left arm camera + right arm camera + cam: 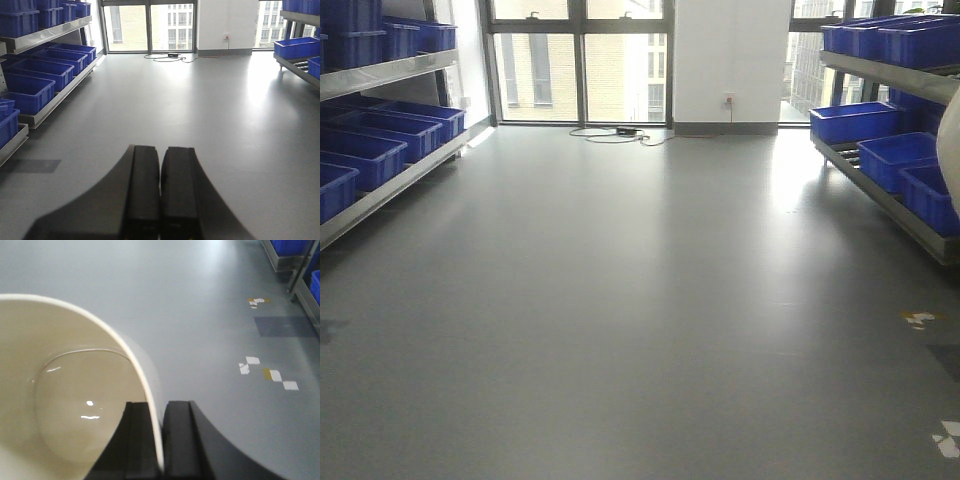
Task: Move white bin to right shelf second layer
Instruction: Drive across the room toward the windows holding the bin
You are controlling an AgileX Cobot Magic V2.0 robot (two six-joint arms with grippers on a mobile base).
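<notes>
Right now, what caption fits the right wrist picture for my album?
The right end effector pinches the white bin by its wall, above a grey floor dotted with tape marks.

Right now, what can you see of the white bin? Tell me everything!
The white bin is a glossy cream plastic tub with a thin curved rim, smooth walls and a rounded base. It is empty inside, with small light glints on the bottom. The right gripper pinches its wall, one finger inside and one outside, holding it above the grey floor.
</notes>
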